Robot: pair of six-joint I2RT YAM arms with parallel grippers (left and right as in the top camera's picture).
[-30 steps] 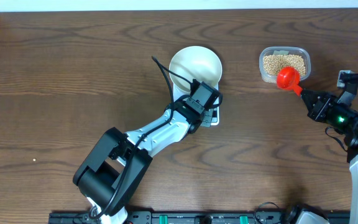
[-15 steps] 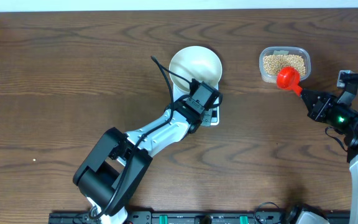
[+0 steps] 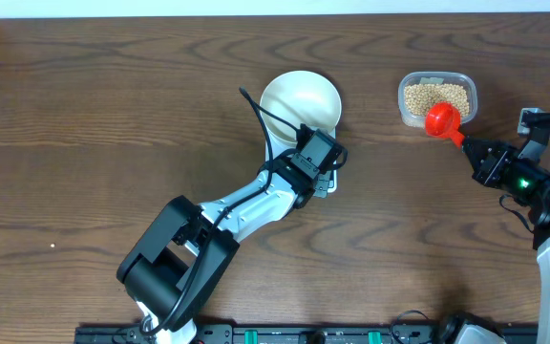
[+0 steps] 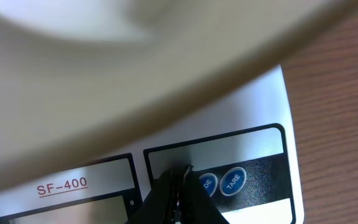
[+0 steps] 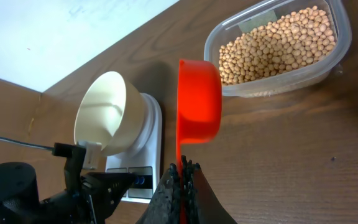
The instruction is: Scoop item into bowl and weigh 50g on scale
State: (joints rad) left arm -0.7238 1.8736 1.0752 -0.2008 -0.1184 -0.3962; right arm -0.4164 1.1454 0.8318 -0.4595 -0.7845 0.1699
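The white bowl (image 3: pixel 299 99) stands on the white scale (image 3: pixel 328 186). My left gripper (image 3: pixel 323 164) is shut and empty, with its tips (image 4: pixel 179 177) just over the scale's front panel (image 4: pixel 253 146), beside the two round blue buttons (image 4: pixel 233 181). The bowl's rim (image 4: pixel 166 93) fills the top of the left wrist view as a blur. My right gripper (image 3: pixel 468 145) is shut on the thin handle of a red scoop (image 3: pixel 442 118). That scoop (image 5: pixel 199 102) hangs on its side at the near rim of the clear tub (image 5: pixel 337 53) of beige beans (image 5: pixel 278 46).
The left arm (image 3: pixel 246 205) slants across the table's middle from the front edge to the scale. In the right wrist view the bowl (image 5: pixel 107 112) and scale (image 5: pixel 149 158) lie left of the scoop, with the left arm (image 5: pixel 36 190) in front of them. A black rail (image 3: pixel 285 334) lines the front edge.
My left gripper has shifted slightly to the right over the scale's front panel. The right arm and the scoop have not moved.
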